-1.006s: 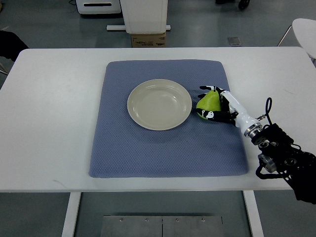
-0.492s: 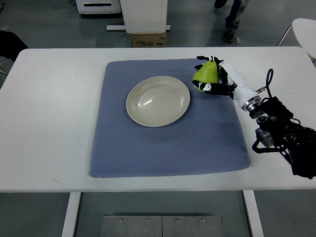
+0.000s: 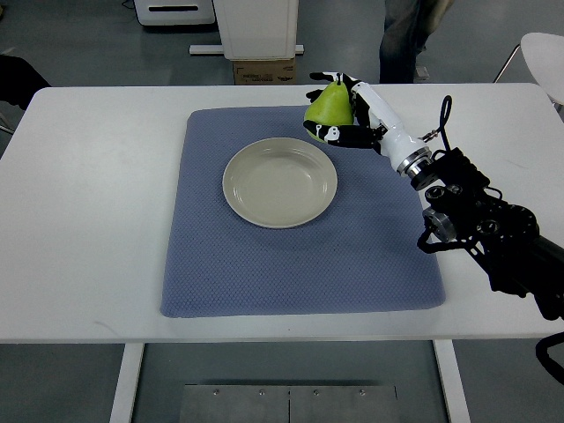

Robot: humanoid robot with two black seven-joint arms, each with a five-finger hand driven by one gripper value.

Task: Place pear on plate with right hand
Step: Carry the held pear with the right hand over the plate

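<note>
the right hand (image 3: 345,110) fingers (image 3: 322,134) wrap the green pear (image 3: 331,106) (lifted) just beyond the plate (image 3: 279,182).

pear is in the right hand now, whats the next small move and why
Probably carry the pear a little left and toward the robot, over the plate. The right hand grips it beyond the plate's far right rim, and the plate is empty.

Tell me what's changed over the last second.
The right hand, shut on the pear, moved from the plate's right side to up beyond its far right edge. The plate and mat show no real change. A person's legs came into view behind the table.
</note>
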